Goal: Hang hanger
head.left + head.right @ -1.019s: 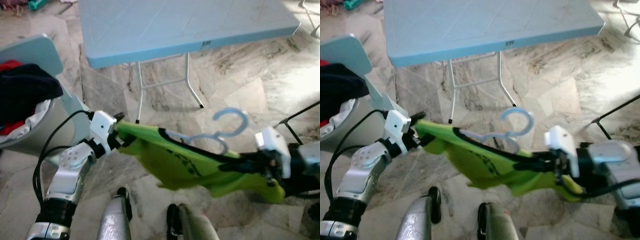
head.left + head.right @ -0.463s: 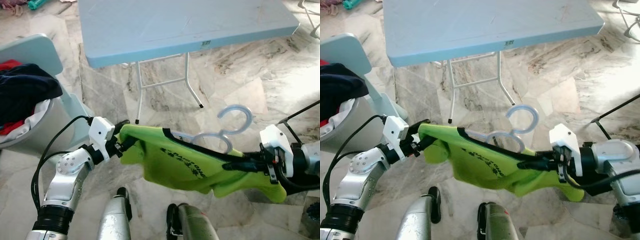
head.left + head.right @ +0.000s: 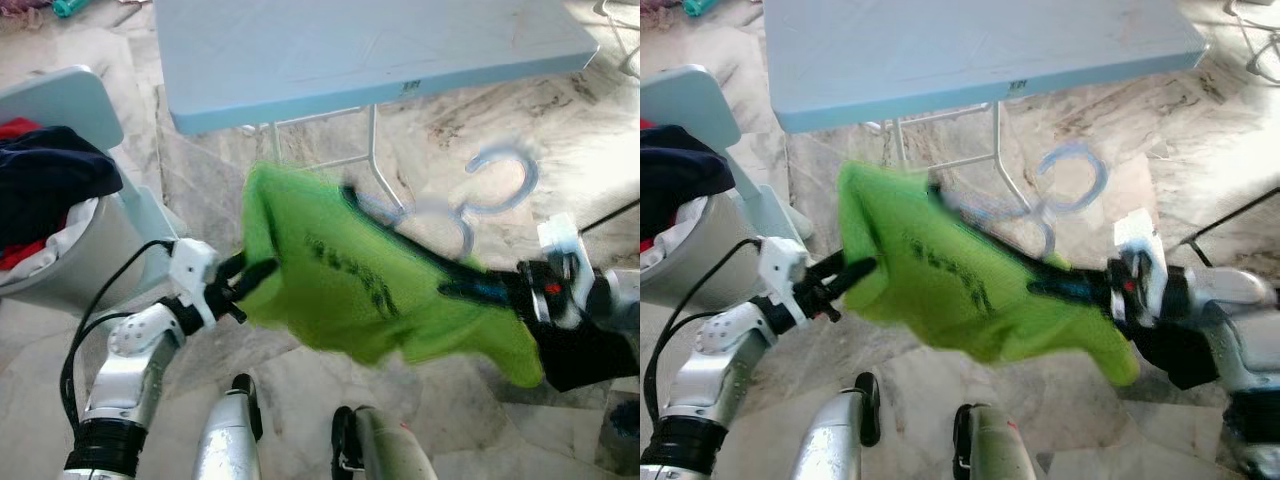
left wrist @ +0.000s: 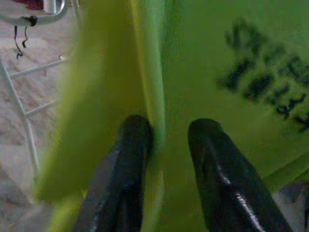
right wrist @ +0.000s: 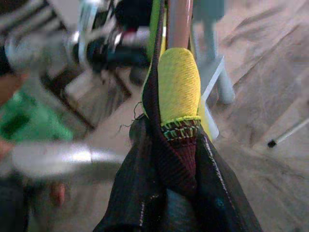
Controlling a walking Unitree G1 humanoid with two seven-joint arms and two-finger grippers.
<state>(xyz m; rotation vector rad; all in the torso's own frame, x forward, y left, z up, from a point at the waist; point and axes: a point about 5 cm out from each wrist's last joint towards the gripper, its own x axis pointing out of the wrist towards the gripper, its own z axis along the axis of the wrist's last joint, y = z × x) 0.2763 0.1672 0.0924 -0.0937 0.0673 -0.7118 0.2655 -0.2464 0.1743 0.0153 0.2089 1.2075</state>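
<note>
Marble floor (image 3: 560, 130) with grey-brown veins, sunlit patch at far right. Light blue folding table (image 3: 370, 50) ahead on thin white legs (image 3: 385, 170). At the robot's left, a pale blue chair and a grey-white laundry bin (image 3: 75, 110) holding dark navy and red clothes (image 3: 45, 185). Robot's own silver legs (image 3: 230, 440) low in the head views. Stretched between both arms, in front of the table and clear of the floor, a lime-green shirt (image 3: 350, 290) with black trim and black lettering, motion-blurred. Light blue plastic hanger (image 3: 480, 195) sits inside the shirt; its hook sticks up above the shirt's right part, near the right arm, blurred, not on any rail. Left gripper (image 3: 245, 280) at the shirt's left edge: in the left wrist view its two black fingers (image 4: 125, 164) are open with a fold of green cloth loose between them. Right gripper (image 3: 490, 292) at the shirt's right end: in the right wrist view its fingers are closed tight on the black-trimmed hem of the shirt, green cloth bulging out past the tips. Thin black rod (image 3: 610, 215) on the floor at far right.
</note>
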